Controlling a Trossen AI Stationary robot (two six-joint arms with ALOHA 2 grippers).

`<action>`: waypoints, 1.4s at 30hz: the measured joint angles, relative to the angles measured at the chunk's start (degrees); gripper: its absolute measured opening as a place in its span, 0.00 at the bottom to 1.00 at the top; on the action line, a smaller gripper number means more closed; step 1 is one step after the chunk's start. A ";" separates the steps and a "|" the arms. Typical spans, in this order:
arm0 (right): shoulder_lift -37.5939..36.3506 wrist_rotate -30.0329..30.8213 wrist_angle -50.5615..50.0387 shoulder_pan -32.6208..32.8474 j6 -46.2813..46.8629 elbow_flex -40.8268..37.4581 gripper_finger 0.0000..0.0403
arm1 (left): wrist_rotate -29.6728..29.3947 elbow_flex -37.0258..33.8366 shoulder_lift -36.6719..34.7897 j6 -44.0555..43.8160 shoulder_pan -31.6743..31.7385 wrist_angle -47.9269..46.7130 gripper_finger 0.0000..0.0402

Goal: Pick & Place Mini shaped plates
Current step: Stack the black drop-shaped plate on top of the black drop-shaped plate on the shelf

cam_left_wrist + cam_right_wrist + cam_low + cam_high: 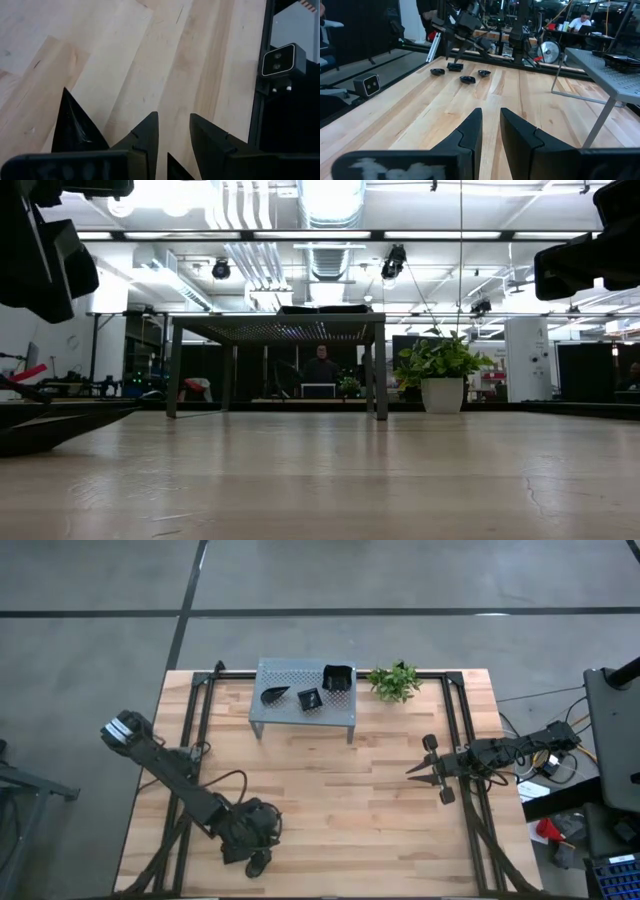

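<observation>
Your left gripper (172, 117), slightly spread and empty, hung nearest the mini shaped plates (467, 79) on the tabletop (420, 115), well across from the narrowly parted, empty right gripper (491, 111).

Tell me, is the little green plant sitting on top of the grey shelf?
No, the plant stands on the table beside the shelf.

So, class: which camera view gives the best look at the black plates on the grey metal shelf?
The high view: looking straight down, it shows three black plates spread on the shelf. The low view sees only a dark sliver above the shelf top. The right wrist view catches one at the edge; the left wrist view shows none.
</observation>
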 joint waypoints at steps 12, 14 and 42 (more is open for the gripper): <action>0.02 -0.01 0.00 0.02 -0.01 0.00 0.16 | 0.43 0.00 -0.08 -0.17 -0.26 0.20 0.26; 0.01 0.00 0.00 0.00 -0.01 0.00 0.16 | 0.43 0.00 0.29 -0.20 -0.38 0.25 0.26; 0.01 0.00 0.00 0.00 -0.02 0.01 0.16 | -0.51 -0.79 8.40 -4.00 -0.24 -5.06 0.26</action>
